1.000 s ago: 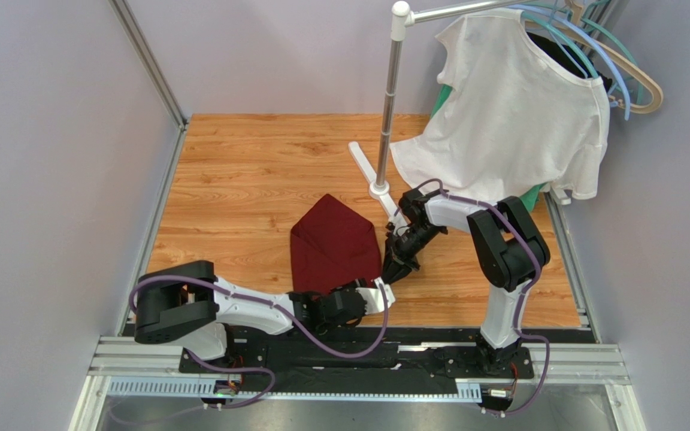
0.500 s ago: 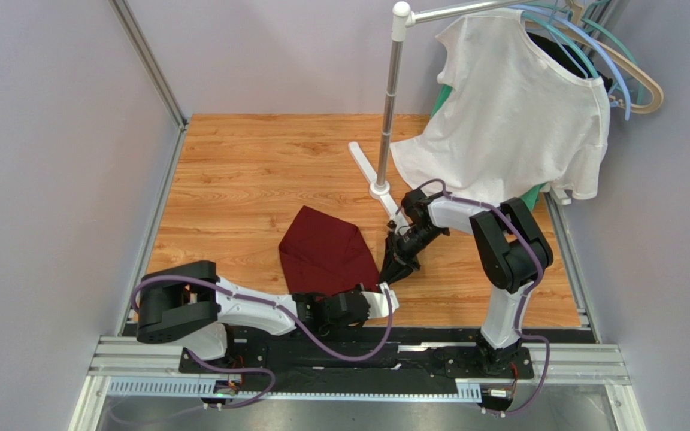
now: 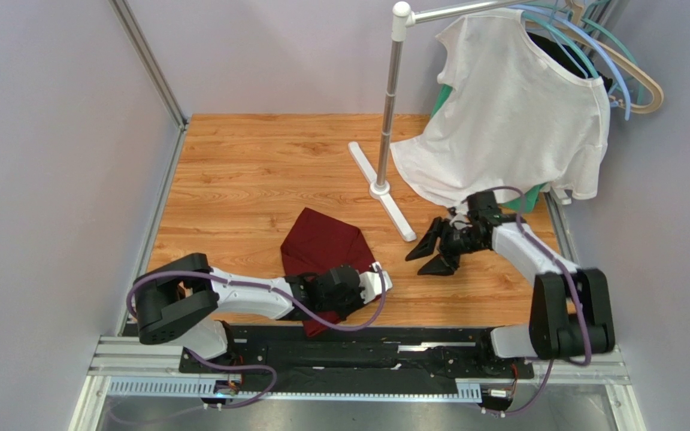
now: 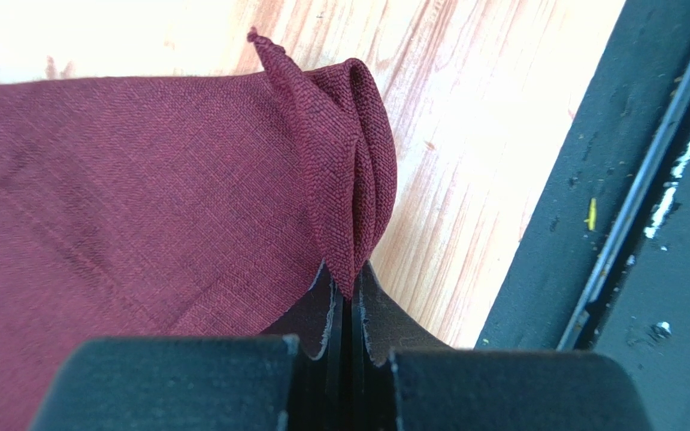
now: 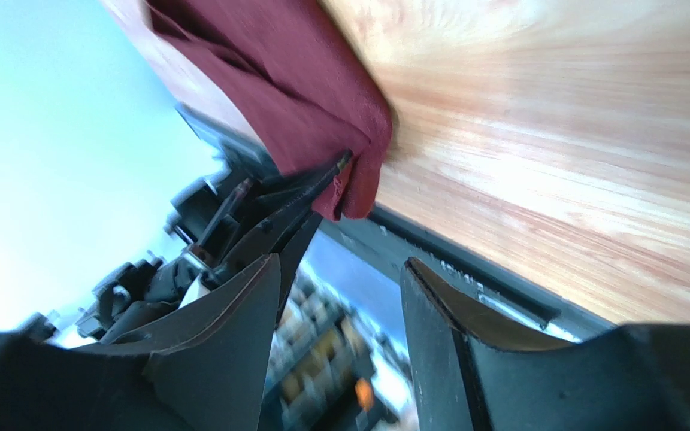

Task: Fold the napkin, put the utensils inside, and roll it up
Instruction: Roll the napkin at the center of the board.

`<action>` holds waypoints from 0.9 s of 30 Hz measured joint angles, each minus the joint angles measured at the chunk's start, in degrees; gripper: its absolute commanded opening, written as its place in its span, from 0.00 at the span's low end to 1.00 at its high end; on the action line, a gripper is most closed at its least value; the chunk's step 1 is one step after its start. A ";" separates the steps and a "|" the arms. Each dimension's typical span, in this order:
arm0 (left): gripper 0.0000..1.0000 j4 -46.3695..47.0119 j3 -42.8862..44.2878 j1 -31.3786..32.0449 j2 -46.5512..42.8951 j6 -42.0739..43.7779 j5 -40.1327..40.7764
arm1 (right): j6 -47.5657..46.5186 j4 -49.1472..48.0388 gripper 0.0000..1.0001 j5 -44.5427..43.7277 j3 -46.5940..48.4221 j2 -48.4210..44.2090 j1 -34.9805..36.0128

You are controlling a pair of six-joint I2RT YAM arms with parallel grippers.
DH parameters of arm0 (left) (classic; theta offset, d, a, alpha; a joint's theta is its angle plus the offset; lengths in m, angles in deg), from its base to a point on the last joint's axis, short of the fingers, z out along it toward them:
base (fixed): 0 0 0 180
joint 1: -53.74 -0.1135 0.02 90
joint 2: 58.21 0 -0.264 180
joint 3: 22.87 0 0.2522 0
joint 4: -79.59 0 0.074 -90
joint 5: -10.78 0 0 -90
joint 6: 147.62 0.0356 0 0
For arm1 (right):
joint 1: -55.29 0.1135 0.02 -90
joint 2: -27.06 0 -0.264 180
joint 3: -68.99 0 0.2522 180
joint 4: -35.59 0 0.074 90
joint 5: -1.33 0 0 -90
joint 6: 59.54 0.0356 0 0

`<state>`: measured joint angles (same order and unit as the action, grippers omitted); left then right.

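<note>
The dark maroon napkin (image 3: pixel 322 244) lies crumpled on the wooden table, near the front edge, with a bit of it hanging over the black rail. My left gripper (image 3: pixel 371 280) is shut on a bunched fold at its near right corner, and the left wrist view shows the cloth (image 4: pixel 142 180) pinched between the closed fingertips (image 4: pixel 353 280). My right gripper (image 3: pixel 430 259) stands open and empty, well to the right of the napkin and apart from it. In the right wrist view its open gripper (image 5: pixel 341 265) faces the napkin (image 5: pixel 295 90). The utensils are out of view.
A white T-shirt (image 3: pixel 511 108) hangs on hangers from a metal rack whose pole (image 3: pixel 389 108) and white base (image 3: pixel 385 193) stand at the back, just behind the right arm. A black rail (image 3: pixel 412 341) runs along the near edge. Grey walls close in both sides.
My right gripper has opened, let go of the napkin and swung away to the right. The left gripper has shut on the near corner, and the napkin has shifted left and nearer.
</note>
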<state>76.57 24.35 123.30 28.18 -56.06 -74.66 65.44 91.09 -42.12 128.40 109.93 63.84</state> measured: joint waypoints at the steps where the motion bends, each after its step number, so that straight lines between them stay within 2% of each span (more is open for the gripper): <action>1: 0.00 -0.31 0.17 -0.81 -0.04 -0.37 -1.40 | 1.11 -1.36 0.55 -0.39 -1.60 -3.06 -1.60; 5: 0.00 -2.86 1.92 -4.59 0.52 -2.05 -8.13 | 4.68 -6.49 0.55 -4.79 -8.39 -19.63 -7.65; 10: 0.00 -6.99 6.56 -8.37 3.72 -3.32 -15.61 | 5.01 -14.16 0.54 -11.19 -11.93 -38.71 -5.14; 13: 0.00 -9.11 7.72 -9.92 4.22 -3.80 -19.02 | 3.67 -18.45 0.54 -16.83 -14.49 -48.28 0.42; 15: 0.00 -10.75 8.37 -11.52 4.52 -3.87 -21.92 | 1.77 -21.55 0.54 -21.55 -16.59 -53.86 6.71; 19: 0.00 -14.60 11.63 -14.49 7.28 -3.82 -28.33 | -2.89 -25.92 0.54 -29.55 -21.44 -60.48 17.99; 23: 0.00 -17.77 14.73 -16.76 10.25 -3.74 -33.90 | -6.91 -28.09 0.53 -34.75 -24.90 -62.75 25.94; 27: 0.00 -19.65 17.07 -18.91 12.98 -3.65 -39.34 | -10.49 -29.75 0.53 -39.89 -26.60 -61.02 32.61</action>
<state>56.92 41.42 104.39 41.17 -59.71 -114.00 54.95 61.34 -82.01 101.80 48.91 96.45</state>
